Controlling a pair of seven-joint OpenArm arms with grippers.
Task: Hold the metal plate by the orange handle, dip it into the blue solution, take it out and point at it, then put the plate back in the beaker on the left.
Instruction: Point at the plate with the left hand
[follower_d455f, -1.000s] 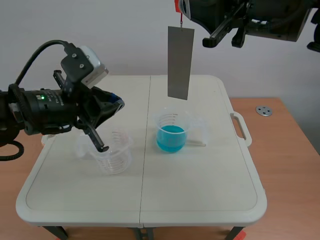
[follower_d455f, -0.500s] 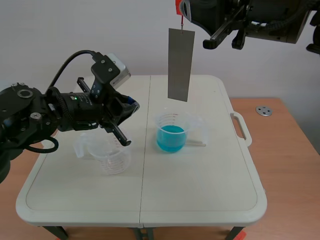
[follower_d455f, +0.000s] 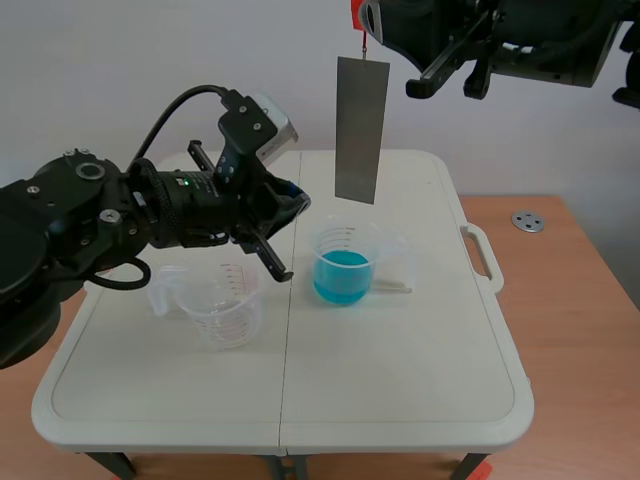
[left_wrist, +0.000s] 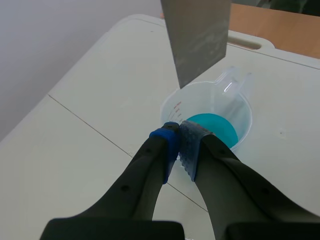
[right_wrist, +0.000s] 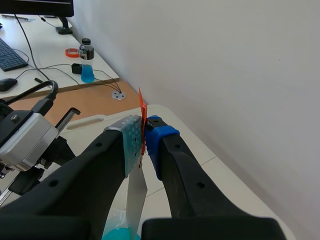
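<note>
Metal plate (follower_d455f: 361, 128): smooth grey sheet metal, matt with faint sheen; its orange handle (right_wrist: 142, 112) a thin plastic-looking tab. Beaker with blue solution (follower_d455f: 345, 262) and empty beaker (follower_d455f: 222, 310): clear glossy plastic. Tabletop (follower_d455f: 400, 380): off-white matt plastic; left gripper (left_wrist: 179, 142) smooth black plastic, pads (left_wrist: 190, 148) dotted, rubbery.

Bright, even light is falling across the white table (follower_d455f: 400, 380), casting only faint shadows (softest beside the blue-solution beaker (follower_d455f: 345, 262)); the metal plate (follower_d455f: 360, 130) is reflecting dully.
</note>
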